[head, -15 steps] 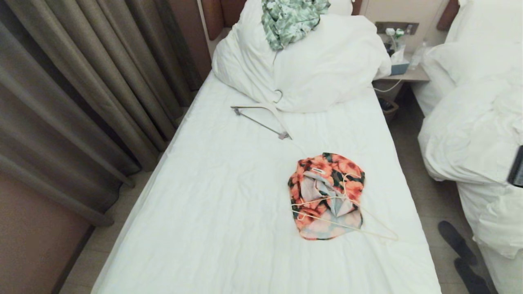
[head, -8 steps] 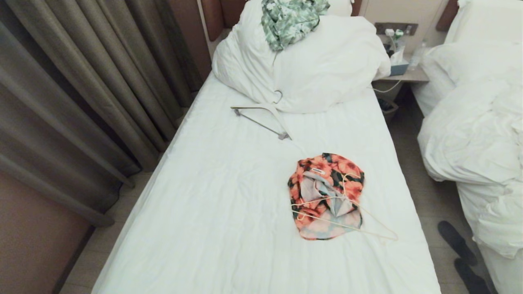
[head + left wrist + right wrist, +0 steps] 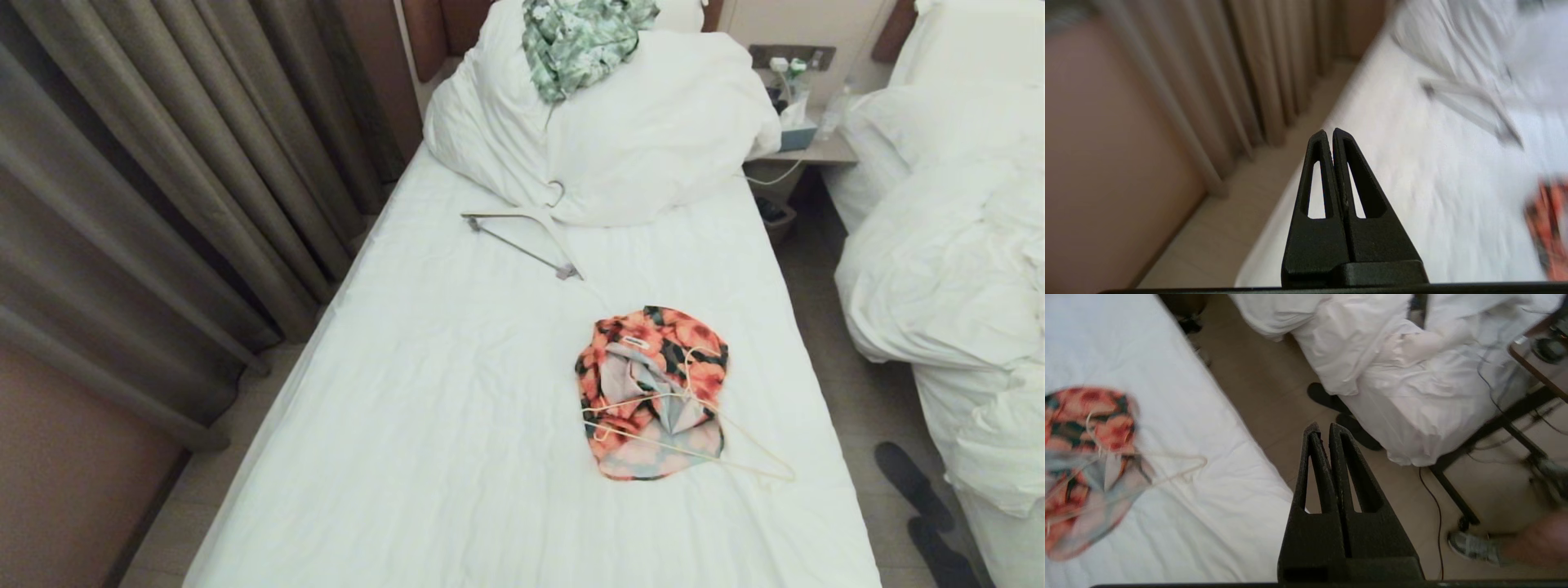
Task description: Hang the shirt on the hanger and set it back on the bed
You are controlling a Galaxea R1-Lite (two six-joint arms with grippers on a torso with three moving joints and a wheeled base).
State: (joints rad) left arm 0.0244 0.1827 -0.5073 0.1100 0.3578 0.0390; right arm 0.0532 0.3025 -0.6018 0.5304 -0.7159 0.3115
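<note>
While the shirt (image 3: pixel 651 390) lies crumpled on the bed (image 3: pixel 457 425) under the hanger (image 3: pixel 694 433), left gripper (image 3: pixel 1329 132) and right gripper (image 3: pixel 1324 426) hang pressed together, empty.

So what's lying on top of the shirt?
The thin wire hanger lies across the crumpled shirt, one end jutting onto the bed. Whether any part is threaded inside the folds cannot be seen.

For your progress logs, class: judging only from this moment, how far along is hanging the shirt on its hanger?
Done: nothing visible. The shirt lies crumpled on the bed, with the hanger loose on top rather than threaded through it. In hand: nothing; the left claw and right claw are both shut and empty, off the bed's sides. Left: grasping, threading the hanger through the shirt, laying it back.
</note>
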